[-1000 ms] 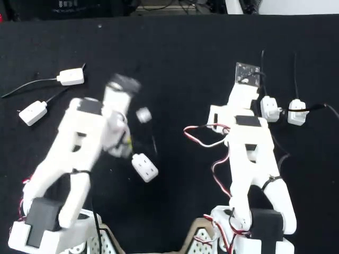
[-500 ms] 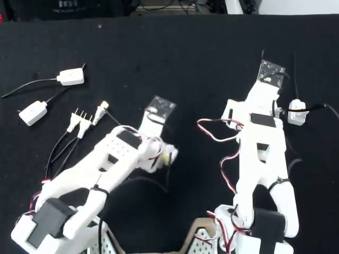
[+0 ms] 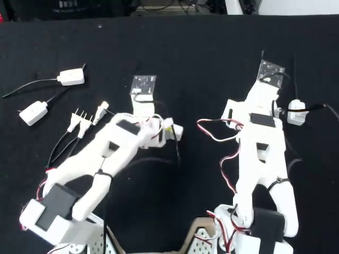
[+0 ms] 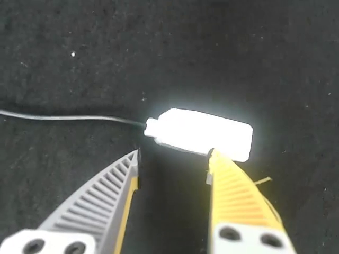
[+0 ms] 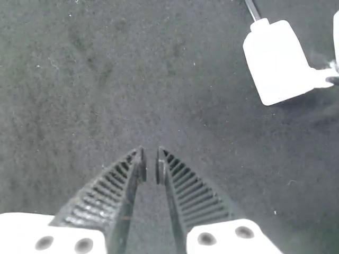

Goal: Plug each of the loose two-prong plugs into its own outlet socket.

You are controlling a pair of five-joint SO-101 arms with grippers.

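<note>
Left tool: fingers apart, one grey, one yellow, nothing held. Just beyond the tips a white outlet socket lies flat on the black surface, and its thin cable runs off to one side. The yellow fingertip sits at the socket's near edge; contact cannot be confirmed. Nothing lies between the fingers and the socket.

In the high view this socket lies beside the left arm's wrist, near the middle of the surface. Toward the left edge two loose plugs lie side by side, prongs pointing away from the arms, with their cables trailing back toward the left arm's base. Farther out are two spare sockets, each on its own cable and well apart from the plugs.

Right tool: fingers drawn almost together with a narrow slit between them, holding nothing, over bare surface. A white cabled block lies off to one side, well clear of the tips. In the high view a white unit with dark leads lies just beside the right arm, which covers the ground next to it.
</note>
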